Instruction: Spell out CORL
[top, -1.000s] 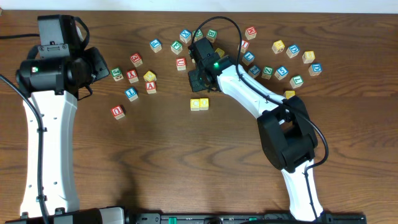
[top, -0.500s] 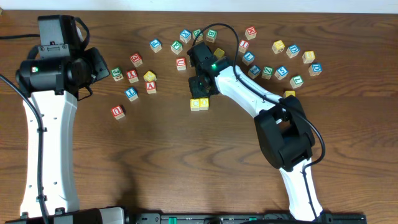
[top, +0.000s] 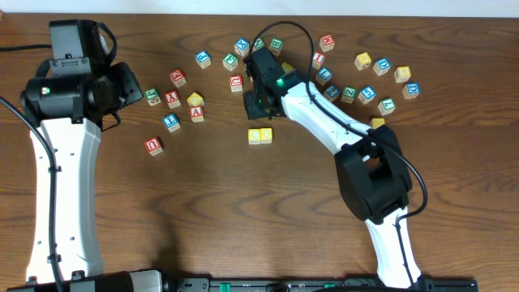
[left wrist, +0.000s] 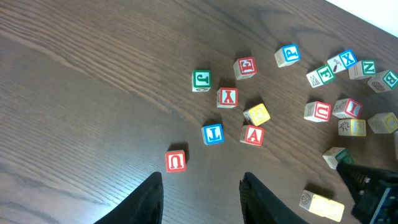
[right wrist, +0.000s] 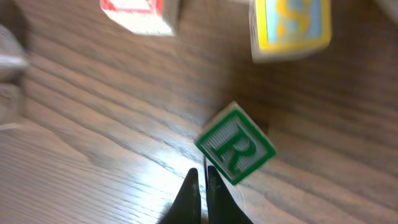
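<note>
Green R cube (right wrist: pixel 236 151) lies flat on the table (right wrist: pixel 74 162), turned cornerwise, just beyond the tips of the right end effector (right wrist: pixel 199 177). Its fingers are pressed together and grip nothing; contact with the cube's lower-left edge cannot be told. Two yellow cubes (top: pixel 260 135) sit side by side on dark wood grain, near that end effector. Left end effector (left wrist: pixel 202 198) hangs partly open and empty, with a red U cube (left wrist: pixel 176 160) nearest. Overhead hides the R cube beneath the right arm (top: pixel 324 122); both wrist views show it.
</note>
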